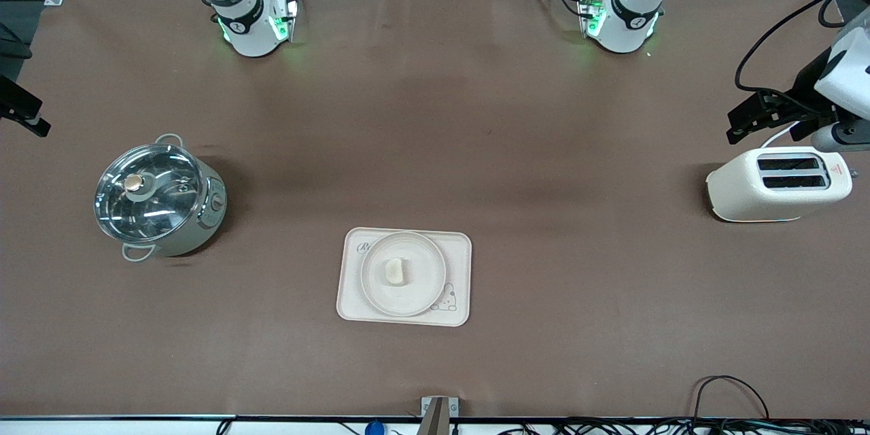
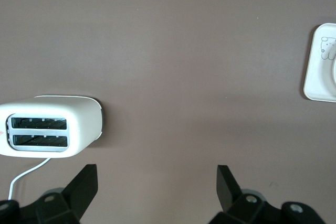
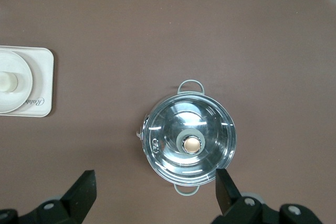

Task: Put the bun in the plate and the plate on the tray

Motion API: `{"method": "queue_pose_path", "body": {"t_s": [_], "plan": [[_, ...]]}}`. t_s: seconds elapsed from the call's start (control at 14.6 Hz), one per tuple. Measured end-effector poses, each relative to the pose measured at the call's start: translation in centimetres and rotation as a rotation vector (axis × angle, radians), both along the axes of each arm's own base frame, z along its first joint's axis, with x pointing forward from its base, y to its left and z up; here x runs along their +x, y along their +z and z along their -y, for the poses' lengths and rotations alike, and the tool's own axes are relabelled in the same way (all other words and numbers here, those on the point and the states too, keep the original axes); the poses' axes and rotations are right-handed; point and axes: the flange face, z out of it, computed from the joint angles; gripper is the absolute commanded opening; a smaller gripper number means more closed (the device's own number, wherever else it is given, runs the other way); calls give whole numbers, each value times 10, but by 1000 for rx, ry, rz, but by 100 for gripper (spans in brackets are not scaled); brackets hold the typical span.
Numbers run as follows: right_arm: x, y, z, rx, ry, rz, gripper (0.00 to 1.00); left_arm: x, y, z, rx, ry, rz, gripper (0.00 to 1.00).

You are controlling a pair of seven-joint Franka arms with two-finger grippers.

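Note:
The bun (image 1: 395,270) lies in the middle of the round plate (image 1: 374,292). The plate sits on the cream rectangular tray (image 1: 348,306), at the middle of the table's width, near the front camera. My left gripper (image 2: 157,174) is open and empty, up over the table beside the toaster; it shows at the front view's edge (image 1: 754,119). My right gripper (image 3: 156,178) is open and empty, up over the table next to the pot; it shows at the front view's other edge (image 1: 30,121). The right wrist view shows the tray (image 3: 44,77), plate (image 3: 21,85) and bun (image 3: 6,82).
A white two-slot toaster (image 1: 775,185) stands toward the left arm's end of the table and shows in the left wrist view (image 2: 50,129). A steel pot with a glass lid (image 1: 160,197) stands toward the right arm's end and shows in the right wrist view (image 3: 189,142).

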Motion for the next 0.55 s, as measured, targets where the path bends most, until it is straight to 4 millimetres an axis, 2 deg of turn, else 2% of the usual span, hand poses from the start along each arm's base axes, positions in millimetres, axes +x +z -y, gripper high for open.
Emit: {"method": "queue_pose_path", "body": {"t_s": [0.34,0.55], "plan": [[0,-1,-4,-1,10,-6,100,-6,3,0,4,-1,-35,100],[0,-1,-4,-1,10,-6,100,-13,8,13,6,-26,-54,100]]}}
